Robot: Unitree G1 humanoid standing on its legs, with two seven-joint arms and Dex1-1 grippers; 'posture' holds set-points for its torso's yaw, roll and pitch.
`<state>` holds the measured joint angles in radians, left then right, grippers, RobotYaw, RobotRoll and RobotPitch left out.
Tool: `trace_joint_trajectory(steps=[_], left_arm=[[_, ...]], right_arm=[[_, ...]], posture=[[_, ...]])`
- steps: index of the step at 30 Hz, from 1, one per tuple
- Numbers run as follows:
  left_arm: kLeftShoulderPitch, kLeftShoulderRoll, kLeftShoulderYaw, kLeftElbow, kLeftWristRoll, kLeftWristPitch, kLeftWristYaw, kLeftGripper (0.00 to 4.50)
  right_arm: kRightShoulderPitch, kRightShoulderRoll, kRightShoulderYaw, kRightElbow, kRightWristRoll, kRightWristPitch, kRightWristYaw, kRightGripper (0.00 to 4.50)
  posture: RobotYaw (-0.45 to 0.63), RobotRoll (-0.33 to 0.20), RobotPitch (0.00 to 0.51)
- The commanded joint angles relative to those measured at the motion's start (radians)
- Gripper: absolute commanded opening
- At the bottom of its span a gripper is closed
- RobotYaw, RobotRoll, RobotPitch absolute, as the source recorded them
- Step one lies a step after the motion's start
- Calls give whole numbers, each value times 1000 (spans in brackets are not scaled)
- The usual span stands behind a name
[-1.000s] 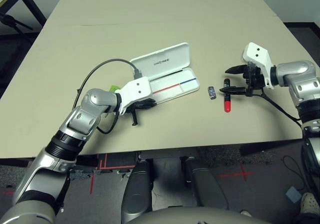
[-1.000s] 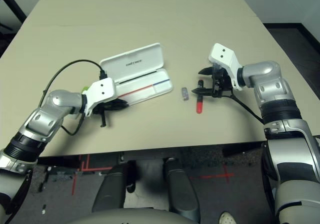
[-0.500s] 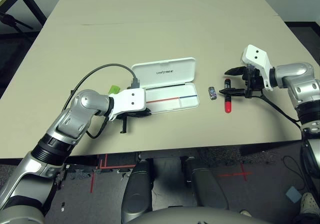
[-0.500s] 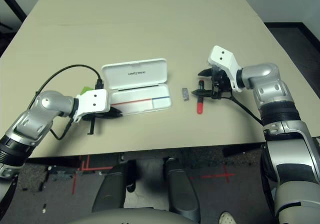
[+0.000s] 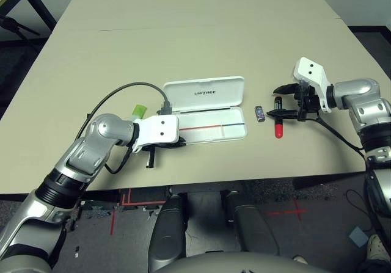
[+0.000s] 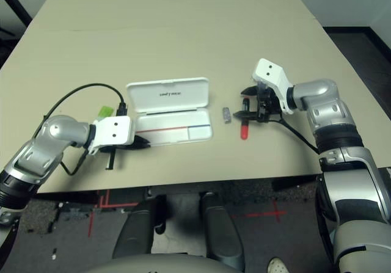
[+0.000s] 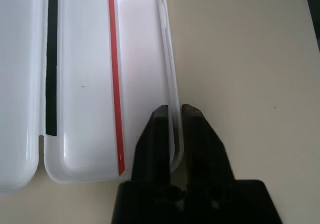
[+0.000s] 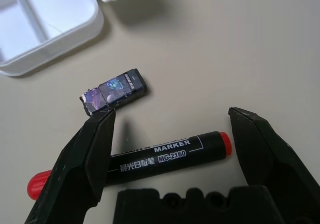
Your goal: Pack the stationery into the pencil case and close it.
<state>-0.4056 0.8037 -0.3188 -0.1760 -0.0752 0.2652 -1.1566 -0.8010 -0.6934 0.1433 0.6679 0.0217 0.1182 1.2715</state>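
The white pencil case lies open, lid flat behind its tray, parallel to the table's front edge. My left gripper is shut on the tray's front wall at its left end, one finger inside and one outside. A highlighter with a green cap lies just left of the case, behind my left wrist. To the right of the case sit a tiny grey-purple block and the black marker with a red cap. My right gripper stands open low over the marker, one finger across it and the other just past its back end.
A black cable loops from my left wrist over the table left of the case. The tan table stretches far behind the case. Its front edge runs close below both grippers.
My left gripper has pulled the case's left end toward the front edge, turning the case from slanted to square. The right gripper has barely shifted over the marker.
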Motion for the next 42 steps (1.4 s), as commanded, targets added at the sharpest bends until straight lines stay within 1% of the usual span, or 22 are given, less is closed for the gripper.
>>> trace_joint_trajectory(steps=[1, 2, 3, 7, 8, 12, 15, 17, 19, 21, 23, 27, 29, 31, 33, 37, 39, 42], left_arm=[[7, 7, 21, -27, -7, 26, 2, 1873], [8, 10, 27, -36, -12, 33, -1, 2210], [9, 14, 33, -46, -18, 40, -3, 2678], [20, 33, 74, -110, -54, 88, -13, 4288], [22, 40, 84, -125, -63, 99, -15, 4475], [34, 70, 134, -187, -106, 145, -14, 4475], [45, 86, 174, -212, -135, 161, -6, 4475], [50, 97, 198, -216, -143, 155, 0, 4475], [51, 108, 223, -219, -151, 155, 0, 4475], [50, 117, 243, -223, -161, 159, 0, 4475], [48, 123, 258, -223, -168, 158, 2, 4475], [35, 126, 264, -217, -176, 156, 3, 4475], [28, 124, 257, -215, -175, 154, 0, 4475], [21, 119, 248, -212, -173, 152, 1, 4475], [13, 113, 234, -203, -164, 140, -1, 4475], [4, 100, 216, -195, -152, 128, 7, 4475], [2, 95, 209, -198, -151, 126, 13, 4475], [8, 91, 204, -207, -152, 126, 22, 4475]], right_arm=[[-4, 2, 9, 6, -9, -9, 2, 4500], [-4, 2, 9, 5, -10, -9, 3, 4500], [-3, 3, 9, 5, -9, -9, 3, 4500], [0, 3, 8, 6, -8, -12, 4, 4500], [-1, 4, 7, 7, -8, -14, 4, 4500], [4, 2, -8, -15, 12, -9, 14, 4500], [9, 2, -49, -79, 64, 51, 4, 4500], [14, 0, -85, -137, 96, 107, -37, 4500], [24, -7, -119, -209, 96, 201, -124, 4500], [37, -13, -142, -298, 93, 334, -209, 4500], [46, -10, -159, -394, 83, 502, -306, 4500], [30, 12, -159, -587, 81, 936, -474, 4500], [14, 34, -160, -642, 85, 1085, -535, 4500], [5, 53, -164, -674, 90, 1190, -585, 4500], [-1, 92, -181, -706, 91, 1290, -644, 4500], [19, 162, -228, -767, 90, 1443, -741, 4500], [33, 183, -251, -789, 85, 1489, -786, 4500], [68, 195, -266, -817, 99, 1496, -834, 4500]], posture=[[86, 0, 206], [86, 0, 206], [86, 0, 206], [88, 0, 207], [90, 0, 206], [90, 0, 205], [88, 0, 210], [87, 0, 214], [83, 0, 217], [76, 0, 222], [72, 0, 223], [53, 0, 228], [47, 0, 228], [39, 0, 227], [38, 0, 225], [46, 0, 228], [52, 0, 229], [57, 0, 230]])
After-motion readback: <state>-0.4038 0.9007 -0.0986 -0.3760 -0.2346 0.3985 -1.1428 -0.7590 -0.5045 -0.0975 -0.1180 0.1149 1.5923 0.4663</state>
